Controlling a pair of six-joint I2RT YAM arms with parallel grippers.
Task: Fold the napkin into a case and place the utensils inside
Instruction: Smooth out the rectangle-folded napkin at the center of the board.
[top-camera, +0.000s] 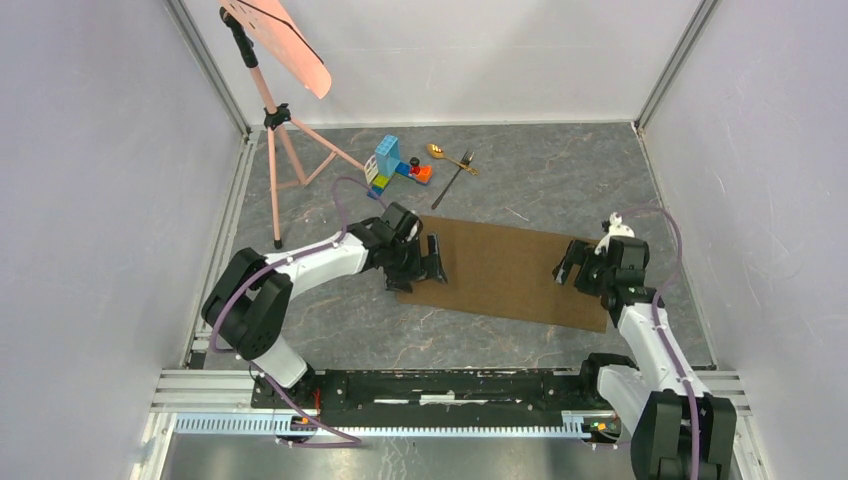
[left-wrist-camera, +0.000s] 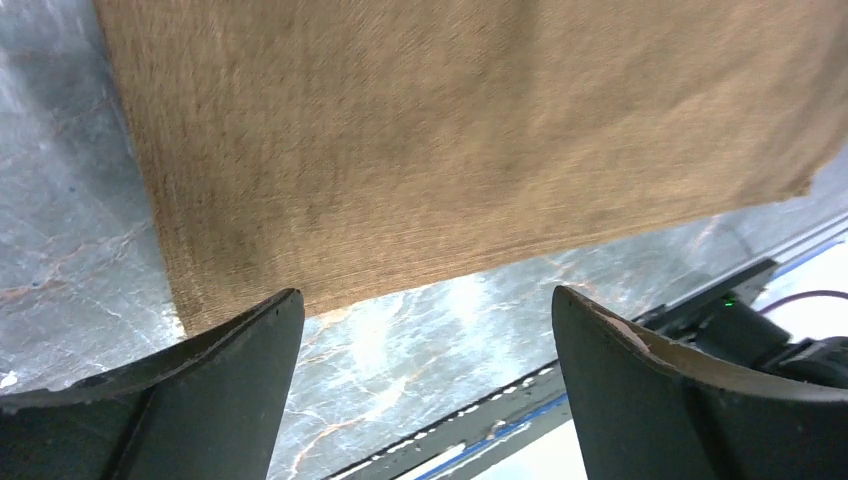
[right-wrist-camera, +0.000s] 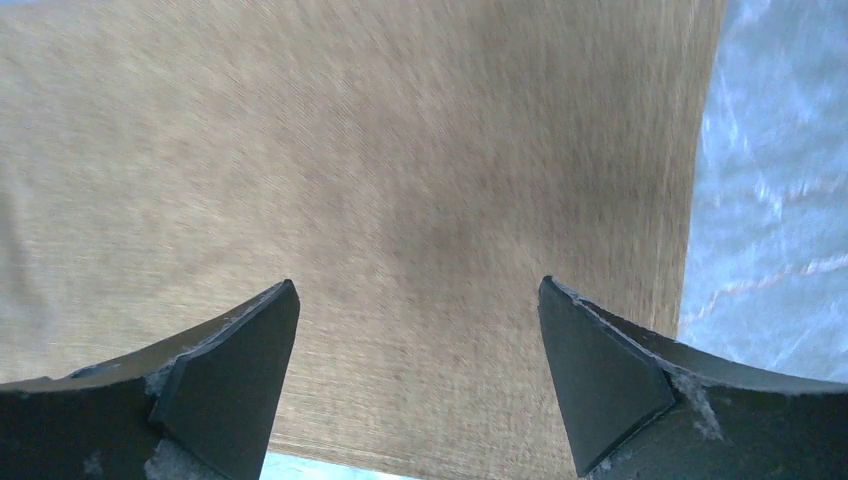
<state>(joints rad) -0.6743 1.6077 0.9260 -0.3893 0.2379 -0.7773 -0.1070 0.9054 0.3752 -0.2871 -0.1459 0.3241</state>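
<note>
The brown napkin (top-camera: 505, 270) lies flat on the table between the arms, also filling the left wrist view (left-wrist-camera: 450, 140) and the right wrist view (right-wrist-camera: 400, 170). My left gripper (top-camera: 432, 262) hangs open over the napkin's left edge, nothing between its fingers. At the napkin's right end my right gripper (top-camera: 572, 262) is open too, jaws empty above the cloth. The gold spoon (top-camera: 447, 156) and the thin dark fork (top-camera: 455, 177) lie on the table behind the napkin, apart from both grippers.
Colourful toy blocks (top-camera: 393, 167) stand just left of the utensils. A pink tripod stand (top-camera: 280, 150) with a pink board occupies the back left. Grey walls close the table on three sides; a metal rail (top-camera: 450, 395) runs along the near edge.
</note>
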